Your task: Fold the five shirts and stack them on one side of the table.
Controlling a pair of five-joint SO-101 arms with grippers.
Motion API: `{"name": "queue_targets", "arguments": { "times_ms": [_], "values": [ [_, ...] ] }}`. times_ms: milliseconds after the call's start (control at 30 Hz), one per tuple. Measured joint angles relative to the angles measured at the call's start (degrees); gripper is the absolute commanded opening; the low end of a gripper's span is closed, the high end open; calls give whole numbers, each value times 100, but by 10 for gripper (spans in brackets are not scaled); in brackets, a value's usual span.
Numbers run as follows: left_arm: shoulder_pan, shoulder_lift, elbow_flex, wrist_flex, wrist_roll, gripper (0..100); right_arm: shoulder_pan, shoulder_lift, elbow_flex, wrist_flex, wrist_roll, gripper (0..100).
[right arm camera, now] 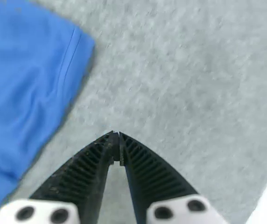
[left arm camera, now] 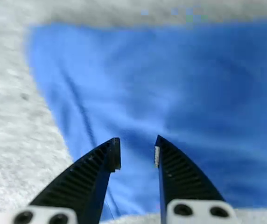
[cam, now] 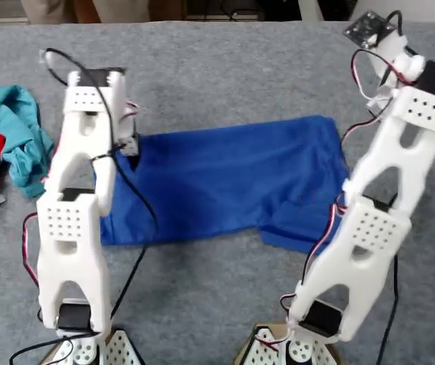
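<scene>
Lying flat on fuzzy grey felt bench (cam: 202, 68): smooth blue fabric shirt (cam: 225, 179). Left gripper (left arm camera: 137, 153) ridged black jaws apart above shirt; right gripper (right arm camera: 119, 142) pressed together over felt beside shirt.

Flat blue cloth shirt (cam: 233, 179) lies in the middle of the grey felt table (cam: 225, 68), with a crumpled teal, red and white garment heap (cam: 16, 129) well to its left (at the table's edge). Left tool (left arm camera: 137, 151) is over the shirt's left end, right tool (right arm camera: 119, 147) over the table beside its right corner

Bright, even light from overhead. A soft shadow darkens the blue shirt (left arm camera: 180, 84) just ahead of the left fingers (left arm camera: 96, 172); the grey surface (left arm camera: 12, 140) beside them looks washed out.
</scene>
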Motion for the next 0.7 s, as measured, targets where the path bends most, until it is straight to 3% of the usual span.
{"name": "queue_targets", "arguments": {
  "times_ms": [133, 333, 533, 700],
  "values": [
    [334, -589, 475, 0, -26, 136, -18, -1116, 2057, 0, 211, 9],
    [440, -1363, 923, 0, -220, 136, -149, -2998, 5284, -158, 1345, 19],
    [457, -1820, 1600, 0, -448, 136, -237, -4475, 8097, -1415, 2145, 198],
    [457, -2198, 1960, 0, -448, 136, -615, -5389, 9899, -2163, 2514, 209]
  ]
}}
